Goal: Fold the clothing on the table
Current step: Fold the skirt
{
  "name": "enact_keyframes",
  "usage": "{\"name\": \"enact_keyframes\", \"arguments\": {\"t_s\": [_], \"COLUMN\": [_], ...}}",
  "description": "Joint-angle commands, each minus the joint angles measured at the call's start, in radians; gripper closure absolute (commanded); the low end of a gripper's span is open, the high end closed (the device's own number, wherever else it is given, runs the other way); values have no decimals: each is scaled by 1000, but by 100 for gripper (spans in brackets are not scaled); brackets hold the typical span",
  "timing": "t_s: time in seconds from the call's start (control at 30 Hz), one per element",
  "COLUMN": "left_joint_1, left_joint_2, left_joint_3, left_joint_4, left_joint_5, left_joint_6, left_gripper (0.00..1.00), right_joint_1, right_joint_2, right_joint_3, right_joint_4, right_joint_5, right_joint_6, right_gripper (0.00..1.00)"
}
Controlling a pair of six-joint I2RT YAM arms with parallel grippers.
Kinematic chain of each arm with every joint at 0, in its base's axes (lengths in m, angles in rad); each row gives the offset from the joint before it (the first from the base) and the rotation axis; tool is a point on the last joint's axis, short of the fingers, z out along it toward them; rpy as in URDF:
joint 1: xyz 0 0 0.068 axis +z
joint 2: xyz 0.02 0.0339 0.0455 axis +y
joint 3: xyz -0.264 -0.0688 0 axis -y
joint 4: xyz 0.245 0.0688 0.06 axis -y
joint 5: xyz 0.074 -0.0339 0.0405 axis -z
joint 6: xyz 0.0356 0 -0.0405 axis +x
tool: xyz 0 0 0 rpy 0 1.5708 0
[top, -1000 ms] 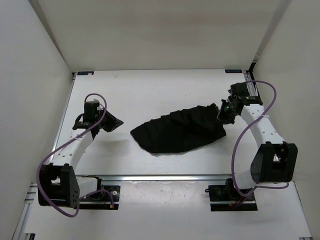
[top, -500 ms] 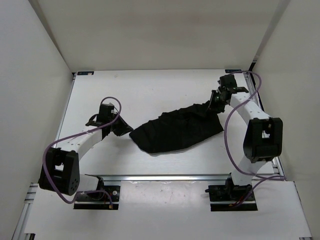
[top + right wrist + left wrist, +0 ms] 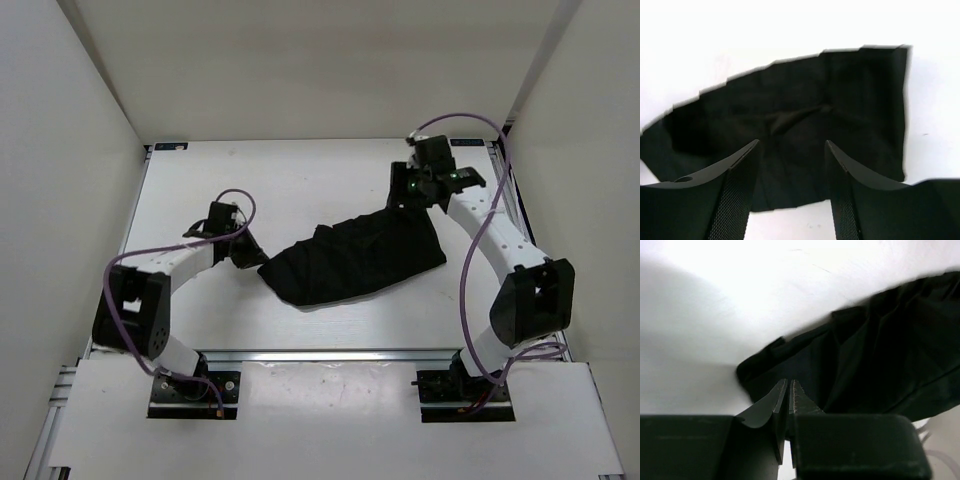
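Release: our right gripper (image 3: 791,143) lets go of the clothing (image 3: 355,262), jaws now apart above its far right corner.
We bring the left gripper (image 3: 790,384), fingers together, to its left end; it lies bunched and unfolded in the middle of the white table (image 3: 250,180), plain white walls (image 3: 300,70) on three sides.

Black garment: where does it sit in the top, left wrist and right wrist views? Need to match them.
Top external: the garment lies mid-table, slightly right of centre.
Left wrist: fills the right half, one end just ahead of the left hand.
Right wrist: centre of frame, beyond the open right hand.
Shared landmark: the white table around it.
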Motion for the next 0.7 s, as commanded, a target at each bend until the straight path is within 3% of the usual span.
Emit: {"name": "enact_keyframes", "arguments": {"t_s": [0.0, 0.03, 0.07, 0.1, 0.2, 0.27, 0.43, 0.5, 0.57, 0.67], "left_joint_1": [-45, -58, -64, -70, -73, -47, -22, -10, 0, -12], "left_joint_2": [84, 114, 140, 163, 154, 90, 98, 114, 115, 128], "left_joint_3": [154, 197, 213, 252, 267, 175, 162, 129, 81, 53], "left_joint_4": [1, -11, -13, -30, -12, 211, 315, 456, 633, 820], "left_joint_5": [105, 157, 195, 214, 288, 361, 501, 602, 680, 728], "left_joint_6": [186, 242, 272, 334, 421, 401, 468, 426, 291, 206], "left_gripper": [99, 93, 63, 48, 44, 44, 43, 39, 39, 38], "right_joint_1": [48, 36, 26, 19, -39, -83, -128, -139, -140, -126], "right_joint_2": [-37, -46, -57, -64, -94, -123, -149, -158, -155, -147], "right_joint_3": [-103, -138, -141, -155, -190, -212, -258, -265, -267, -265], "right_joint_4": [-41, -39, -44, -44, -59, -60, -93, -106, -117, -139], "right_joint_5": [31, 22, 10, -12, -50, -61, -66, -70, -64, -62], "right_joint_6": [-23, -12, -9, -8, 5, -2, -8, -14, -17, -21], "right_gripper": [41, 42, 42, 42, 43, 43, 43, 43, 43, 43]}}
